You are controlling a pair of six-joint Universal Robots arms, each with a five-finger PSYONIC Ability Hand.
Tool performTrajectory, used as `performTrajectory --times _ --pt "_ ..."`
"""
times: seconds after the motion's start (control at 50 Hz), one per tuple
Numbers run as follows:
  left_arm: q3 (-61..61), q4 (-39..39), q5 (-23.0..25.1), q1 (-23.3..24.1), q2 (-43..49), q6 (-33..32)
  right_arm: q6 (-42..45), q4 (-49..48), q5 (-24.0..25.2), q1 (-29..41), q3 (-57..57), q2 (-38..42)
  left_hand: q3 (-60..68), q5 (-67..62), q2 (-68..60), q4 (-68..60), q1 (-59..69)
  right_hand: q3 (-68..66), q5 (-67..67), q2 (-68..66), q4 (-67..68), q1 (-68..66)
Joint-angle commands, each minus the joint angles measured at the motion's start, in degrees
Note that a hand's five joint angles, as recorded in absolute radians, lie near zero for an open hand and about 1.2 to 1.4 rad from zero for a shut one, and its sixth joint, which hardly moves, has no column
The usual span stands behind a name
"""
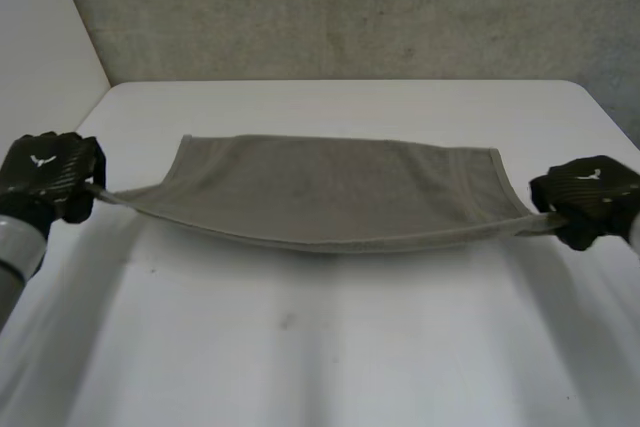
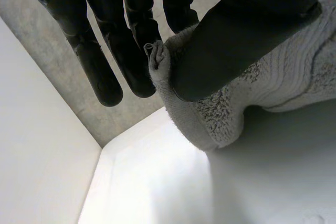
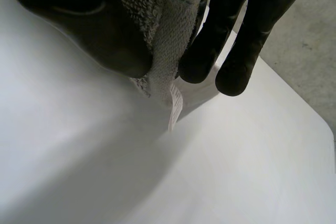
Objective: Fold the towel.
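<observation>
- Counting from my remote seat: one towel point(image 1: 330, 192), two hands, one white worktop point(image 1: 330, 347).
- Left hand point(image 1: 50, 175) sits at the left side of the worktop, closed on the towel's near left corner. In the left wrist view the thumb point(image 2: 247, 35) presses the bunched terry corner point(image 2: 210, 114) against the fingers point(image 2: 102, 72), which reach past it straight.
- The towel spans the middle of the worktop between the two hands, a grey-tan cloth. Its near long edge runs from one hand to the other and dips a little in the middle; its far edge lies farther back, shorter across than the near one. I see a stitched band near its right end.
- Right hand point(image 1: 588, 197) sits at the right side of the worktop, pinching the near right corner. In the right wrist view the towel's hem point(image 3: 168, 35) is clamped between thumb point(image 3: 89, 30) and fingers point(image 3: 247, 40), and a small label point(image 3: 175, 106) hangs from the corner just below the grip.
- I cannot tell from these views how much of the cloth rests on the worktop.
</observation>
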State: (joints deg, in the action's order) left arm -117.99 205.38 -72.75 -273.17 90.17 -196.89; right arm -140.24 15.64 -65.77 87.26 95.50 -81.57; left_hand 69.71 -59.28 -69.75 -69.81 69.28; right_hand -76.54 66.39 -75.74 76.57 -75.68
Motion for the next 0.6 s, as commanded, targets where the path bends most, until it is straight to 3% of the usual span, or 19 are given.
performTrajectory --times 0.02,0.08,0.14,0.2,0.24,0.26,0.32,0.6 --pt "-4.09 -5.52 8.94 -4.04 -8.87 -3.50 7.08 5.55 6.53 -7.81 -0.23 -6.85 10.29 -10.72 -10.25 -10.19 10.72 -3.46 3.61 -4.26 3.43 -4.32" --pt "-3.30 -5.52 9.99 -3.69 -8.17 -3.33 7.43 5.46 7.15 -7.98 -3.31 -4.74 10.29 -10.72 -10.25 -10.19 10.72 -3.46 3.61 -4.26 3.43 -4.32" --pt "3.26 -5.25 9.56 -0.54 2.77 -3.50 6.73 6.07 5.92 -7.55 -12.06 6.82 10.29 -10.72 -10.25 -10.19 10.72 -3.46 3.61 -4.26 3.43 -4.32" --pt "7.07 -5.34 8.85 1.59 7.21 -3.50 6.20 6.51 4.51 -6.05 -15.79 10.38 10.29 -10.72 -10.25 -10.19 10.72 -3.46 3.61 -4.26 3.43 -4.32" --pt "15.38 -5.95 5.01 4.73 16.57 -3.77 5.41 7.13 0.40 -0.97 -23.05 17.20 10.29 -10.72 -10.25 -10.19 10.72 -3.46 3.61 -4.26 3.43 -4.32" --pt "15.42 -5.96 4.98 4.75 16.61 -3.77 5.41 7.13 0.38 -0.95 -23.08 17.23 10.29 -10.72 -10.25 -10.19 10.72 -3.46 3.61 -4.26 3.43 -4.32" --pt "27.42 -6.92 -1.76 6.33 27.04 -3.24 4.62 7.22 -4.09 2.12 -32.46 25.38 10.29 -10.72 -10.25 -10.19 10.72 -3.46 3.61 -4.26 3.43 -4.32" --pt "51.46 -7.63 -5.91 11.25 44.39 -3.15 -1.36 6.07 -10.34 6.34 -51.82 41.14 10.29 -10.72 -10.25 -10.19 10.72 -3.46 3.61 -4.26 3.43 -4.32"
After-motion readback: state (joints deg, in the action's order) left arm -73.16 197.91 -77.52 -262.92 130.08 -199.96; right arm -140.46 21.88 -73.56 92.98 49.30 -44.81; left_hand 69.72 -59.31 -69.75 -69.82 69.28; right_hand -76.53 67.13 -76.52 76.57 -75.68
